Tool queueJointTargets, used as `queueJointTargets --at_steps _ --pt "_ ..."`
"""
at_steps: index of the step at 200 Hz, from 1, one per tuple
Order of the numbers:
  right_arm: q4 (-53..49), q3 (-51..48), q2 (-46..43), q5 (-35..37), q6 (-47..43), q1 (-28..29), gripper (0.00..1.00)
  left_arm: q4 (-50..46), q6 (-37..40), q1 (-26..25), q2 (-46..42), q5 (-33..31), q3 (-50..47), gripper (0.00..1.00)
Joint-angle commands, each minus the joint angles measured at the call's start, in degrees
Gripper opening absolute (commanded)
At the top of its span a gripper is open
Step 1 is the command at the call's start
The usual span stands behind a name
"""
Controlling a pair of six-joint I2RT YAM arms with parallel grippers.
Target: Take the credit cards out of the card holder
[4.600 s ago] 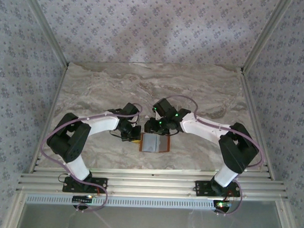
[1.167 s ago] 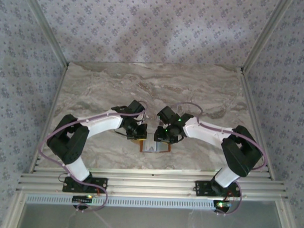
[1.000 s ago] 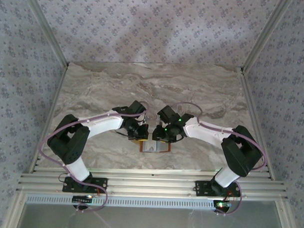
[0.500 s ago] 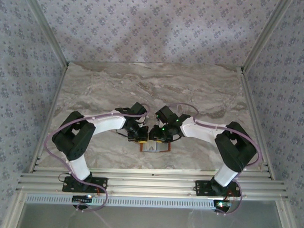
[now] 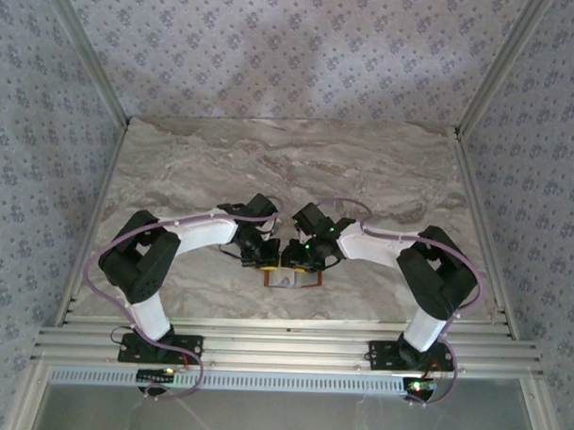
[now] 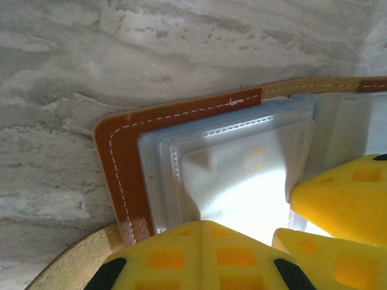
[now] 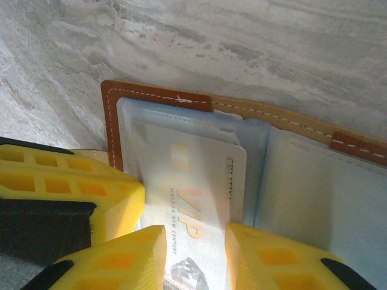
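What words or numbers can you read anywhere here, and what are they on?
"VIP": large gold letters on the pale card tucked in the brown wallet.
"MAISON NEW CENTURY": a small line beside those letters on that card, as far as it reads.
Small print along the card's edge: too small to read.

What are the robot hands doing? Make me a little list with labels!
holder: brown card holder, lying open on the marble table
card: white VIP card, at the card holder's pale pockets
left gripper: shut, tips over the pale pockets
right gripper: one finger each side of the VIP card; grip unclear
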Motion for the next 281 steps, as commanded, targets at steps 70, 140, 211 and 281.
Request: queueJointTargets --at_steps 70,140,211,281 --pt "-9.0 1.97 -0.94 7.35 -1.58 1.28 0.33 -2.77 0.92 -0.17 -0.16 -2.72 -0.71 0.05" --pt "-7.44 1.04 -4.66 5.78 -0.99 0.96 0.32 -3.01 1.12 -0.17 0.34 -3.07 -0.26 0.06" --pt "-4.63 -2.03 -3.41 2.82 -0.97 -1.27 0.32 -3.52 1.12 -0.31 1.07 -3.56 -0.21 0.05" --pt "2.17 -4.42 -1.08 -1.52 -0.16 -1.69 0.3 -4.25 1.28 -0.32 1.33 -3.93 -0.01 0.05"
